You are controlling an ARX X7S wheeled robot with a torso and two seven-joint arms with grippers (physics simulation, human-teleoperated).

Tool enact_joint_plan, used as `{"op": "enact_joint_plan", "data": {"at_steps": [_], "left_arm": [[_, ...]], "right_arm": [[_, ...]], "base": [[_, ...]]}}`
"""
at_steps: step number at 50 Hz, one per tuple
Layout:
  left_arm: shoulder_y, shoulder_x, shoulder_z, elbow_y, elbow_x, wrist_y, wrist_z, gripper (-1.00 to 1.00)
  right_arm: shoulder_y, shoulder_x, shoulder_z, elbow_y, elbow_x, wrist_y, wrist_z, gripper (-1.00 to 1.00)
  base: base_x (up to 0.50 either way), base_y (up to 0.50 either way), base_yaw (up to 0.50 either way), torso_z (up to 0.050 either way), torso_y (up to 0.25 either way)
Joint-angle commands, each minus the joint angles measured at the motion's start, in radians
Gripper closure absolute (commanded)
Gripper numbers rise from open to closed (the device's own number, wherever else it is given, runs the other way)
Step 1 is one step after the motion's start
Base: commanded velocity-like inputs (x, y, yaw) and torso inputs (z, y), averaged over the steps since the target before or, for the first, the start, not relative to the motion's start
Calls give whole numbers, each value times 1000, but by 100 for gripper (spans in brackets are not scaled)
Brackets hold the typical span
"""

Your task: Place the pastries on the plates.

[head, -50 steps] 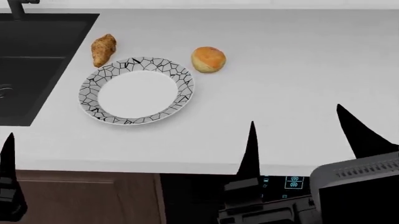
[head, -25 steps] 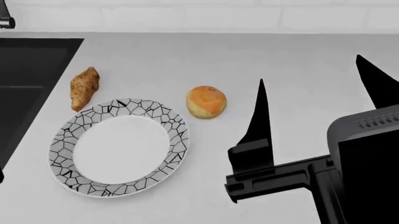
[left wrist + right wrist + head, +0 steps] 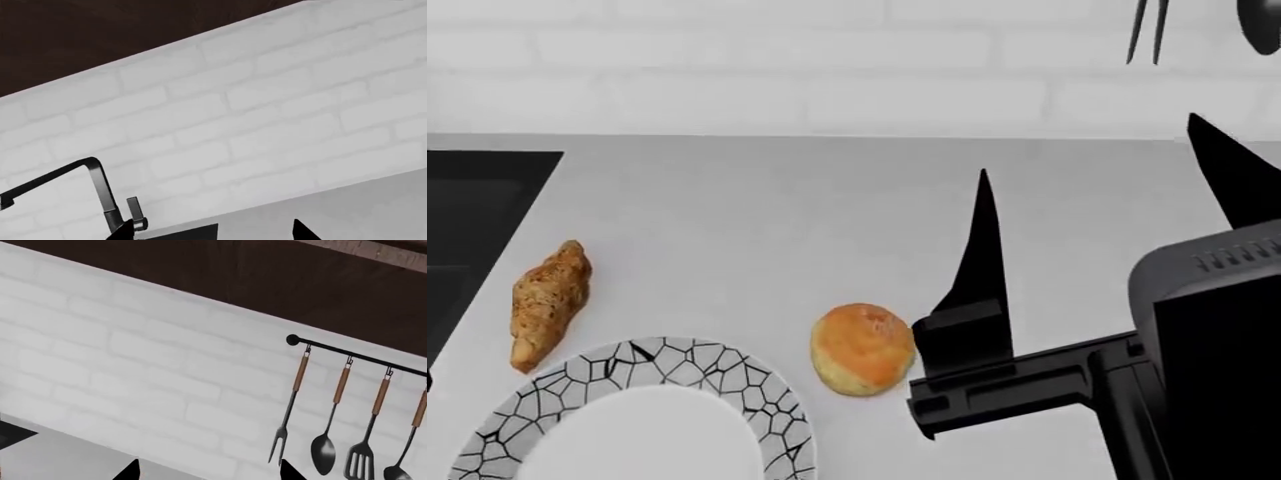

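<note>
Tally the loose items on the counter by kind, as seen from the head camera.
Pastries: 2, the croissant and the bun
Plates: 1, the plate, partly cut off by the frame edge
Total: 3

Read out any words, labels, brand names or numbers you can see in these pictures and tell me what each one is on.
None: no readable text shows in any of the current views.
The plate carries only a black cracked-line pattern, no lettering.
The croissant and the bun are unmarked.
The right gripper, the faucet and the hanging utensils show no brand or number.
</note>
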Motion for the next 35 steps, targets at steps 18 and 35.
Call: {"op": "enact_joint_plan", "data": {"at_steps": [18,35], "left_arm": [[1,-2,25,-36,31,62,-7,-100],[29,-16,67,-46,97,132,22,-100]], "right_arm": [[261,-40,-110,186,137,133,-20,-100],[547,-105,-405,739,503,408,-152,-100]], "base": [[267,0,0,0,1],[0,0,0,0,0]]}}
